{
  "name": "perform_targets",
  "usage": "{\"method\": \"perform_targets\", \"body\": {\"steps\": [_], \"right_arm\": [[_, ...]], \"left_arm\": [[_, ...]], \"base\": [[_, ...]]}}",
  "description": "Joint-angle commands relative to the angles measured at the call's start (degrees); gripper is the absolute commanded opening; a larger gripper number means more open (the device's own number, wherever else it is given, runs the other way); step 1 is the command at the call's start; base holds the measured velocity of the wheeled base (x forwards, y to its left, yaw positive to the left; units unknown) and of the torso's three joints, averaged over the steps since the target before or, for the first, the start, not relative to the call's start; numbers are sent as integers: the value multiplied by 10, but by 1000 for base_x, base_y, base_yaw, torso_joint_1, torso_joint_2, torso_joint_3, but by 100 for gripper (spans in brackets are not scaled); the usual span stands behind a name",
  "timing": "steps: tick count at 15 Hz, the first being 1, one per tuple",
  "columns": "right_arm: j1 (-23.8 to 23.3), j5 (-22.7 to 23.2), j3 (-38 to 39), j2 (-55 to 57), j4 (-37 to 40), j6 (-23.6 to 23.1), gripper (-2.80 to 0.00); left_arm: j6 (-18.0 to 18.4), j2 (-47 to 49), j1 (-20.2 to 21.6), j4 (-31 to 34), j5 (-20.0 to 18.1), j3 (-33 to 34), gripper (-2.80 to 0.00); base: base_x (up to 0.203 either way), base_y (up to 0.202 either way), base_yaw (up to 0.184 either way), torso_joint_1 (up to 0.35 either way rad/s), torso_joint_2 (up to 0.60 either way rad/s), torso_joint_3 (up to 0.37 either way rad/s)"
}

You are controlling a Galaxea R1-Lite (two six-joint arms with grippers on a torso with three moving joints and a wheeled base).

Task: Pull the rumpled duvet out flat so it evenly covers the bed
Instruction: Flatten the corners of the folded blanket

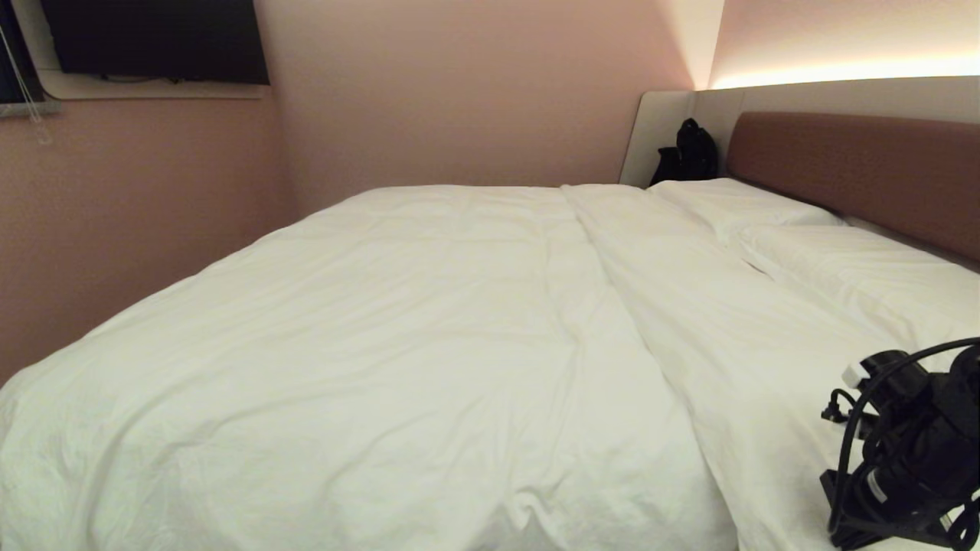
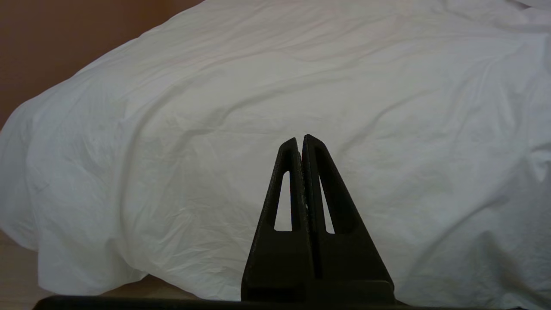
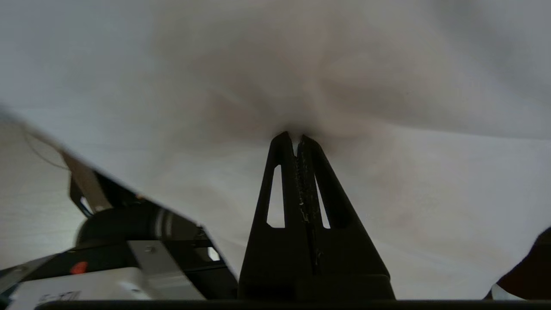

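Duvet (image 3: 387, 193) pinched by right gripper (image 3: 296, 140) (left gripper (image 2: 300, 142) parked, closed).

Bed (image 1: 842, 164) base hidden under duvet (image 1: 429, 329)

You've got the duvet (image 1: 398, 329), plain white and puffy, spread over most of the bed (image 1: 865, 164), w/ soft creases throughout. One long ridge runs from the far side toward the near edge. At the foot-end corner it hangs over the mattress side. Brown padded headboard sits at the far right end.
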Motion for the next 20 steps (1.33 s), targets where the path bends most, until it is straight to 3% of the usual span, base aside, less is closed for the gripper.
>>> {"method": "perform_targets", "body": {"steps": [1, 6, 12, 16, 20], "right_arm": [[-15, -23, 51, 54, -130, -25, -280], [-24, -81, 121, 125, -282, -51, -280], [-24, -100, 146, 118, -281, -51, -280], [-21, -112, 205, 42, -284, -86, -280], [-21, -87, 210, -87, -278, -90, -280]], "left_arm": [[0, 0, 0, 0, 0, 0, -280], [0, 0, 0, 0, 0, 0, -280], [0, 0, 0, 0, 0, 0, -280], [0, 0, 0, 0, 0, 0, -280], [0, 0, 0, 0, 0, 0, -280]], "base": [[0, 0, 0, 0, 0, 0], [0, 0, 0, 0, 0, 0], [0, 0, 0, 0, 0, 0], [0, 0, 0, 0, 0, 0], [0, 0, 0, 0, 0, 0]]}}
